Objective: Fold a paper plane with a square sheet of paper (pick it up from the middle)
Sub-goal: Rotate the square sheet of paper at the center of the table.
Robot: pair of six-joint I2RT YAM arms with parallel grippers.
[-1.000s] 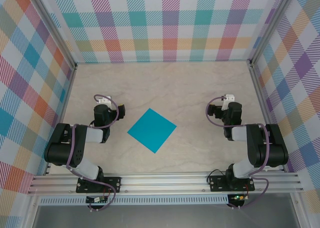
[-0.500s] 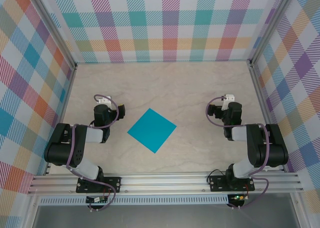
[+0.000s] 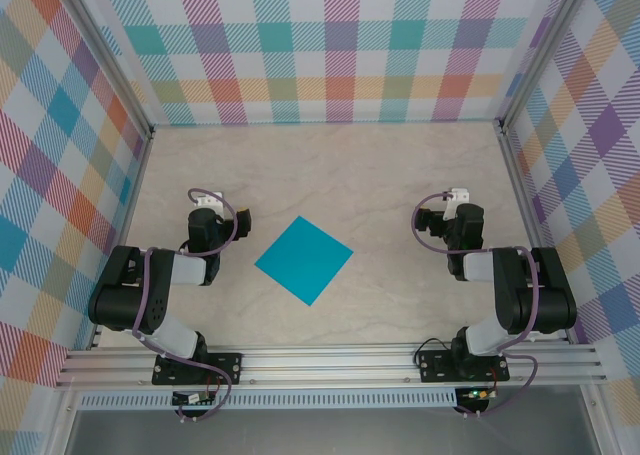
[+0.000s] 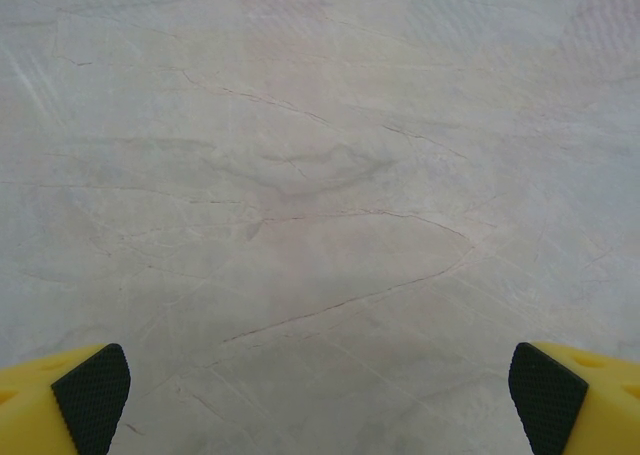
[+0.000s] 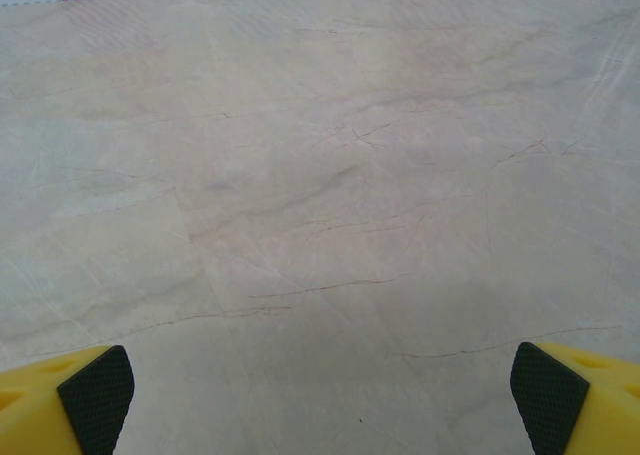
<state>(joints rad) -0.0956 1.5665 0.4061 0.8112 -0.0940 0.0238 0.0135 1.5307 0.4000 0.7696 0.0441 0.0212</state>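
Nothing has moved since the earlier frame. The square sheet of paper (image 3: 304,260) lies flat and unfolded between the left gripper (image 4: 320,400) and right gripper (image 5: 320,400), apart from both. Both gape wide and empty, so pickup and every fold remain.

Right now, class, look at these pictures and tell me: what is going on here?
Nothing is being handled at this moment. The square sheet of paper lies flat and unfolded, turned like a diamond, on the table between the two arms. The left gripper and the right gripper are both open and empty, each over bare table to its own side of the sheet. No fold has been made yet.
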